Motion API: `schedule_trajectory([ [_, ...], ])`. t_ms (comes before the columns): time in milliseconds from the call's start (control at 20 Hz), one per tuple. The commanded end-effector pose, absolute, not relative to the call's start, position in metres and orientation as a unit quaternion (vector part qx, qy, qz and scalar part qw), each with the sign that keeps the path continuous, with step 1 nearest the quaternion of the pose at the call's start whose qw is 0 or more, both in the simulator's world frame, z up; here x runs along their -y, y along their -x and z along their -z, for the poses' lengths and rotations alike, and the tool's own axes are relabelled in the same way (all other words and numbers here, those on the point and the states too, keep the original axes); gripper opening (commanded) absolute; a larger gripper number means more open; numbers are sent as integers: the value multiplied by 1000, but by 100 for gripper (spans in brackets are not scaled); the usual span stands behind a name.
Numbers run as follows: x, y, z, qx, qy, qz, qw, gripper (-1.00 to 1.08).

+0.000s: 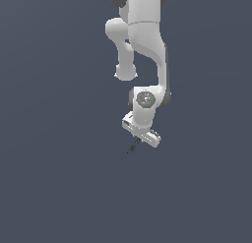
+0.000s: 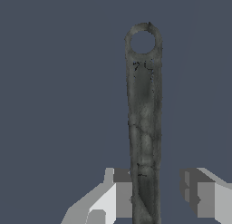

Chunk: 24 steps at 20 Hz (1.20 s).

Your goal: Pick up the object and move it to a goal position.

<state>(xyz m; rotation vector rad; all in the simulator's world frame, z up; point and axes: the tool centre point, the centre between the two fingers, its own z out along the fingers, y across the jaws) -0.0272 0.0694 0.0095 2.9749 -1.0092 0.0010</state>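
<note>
Exterior view, L to R: plain dark grey-blue ground fills the view's left; no edge, corner or other item shows on it. Near centre, the arm [image 1: 142, 50] comes down from the top edge and ends in the gripper [image 1: 140, 138], wrist tipped so the white finger bar runs diagonally. The object [image 1: 133, 146], a thin dark rod, pokes out below the bar toward the exterior view's left. Whether its free end touches the ground or hangs above it cannot be told; no shadow or contact line shows. The view's right is bare ground again.

Wrist view, L to R: the pale finger [image 2: 108, 198] sits against one side of the object [image 2: 145, 128]; the other finger [image 2: 204, 198] stands apart from it, with a strip of ground visible between. Jaws apart around the rod, not clamped; contact on the near side looks likely but is not certain. The rod runs lengthwise away from the camera and ends in a ring w/ a round hole [image 2: 143, 41].

Judgement on placement: fingers straddle the rod near one end, across its narrow width, so closing should pinch the flat shank. Grip point is off-centre, so expect the long free end to droop or swing once lifted.

Obstructions: none seen. No goal marker visible in either view, so its position cannot be given.
</note>
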Motion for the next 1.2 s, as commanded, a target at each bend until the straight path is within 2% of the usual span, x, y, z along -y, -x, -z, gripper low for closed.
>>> schedule_trajectory([
  [0, -69, 27, -10, 321, -947, 0, 0, -100],
  [550, -82, 25, -48, 321, -947, 0, 0, -100],
  [1150, -122, 17, -168, 321, -947, 0, 0, -100],
])
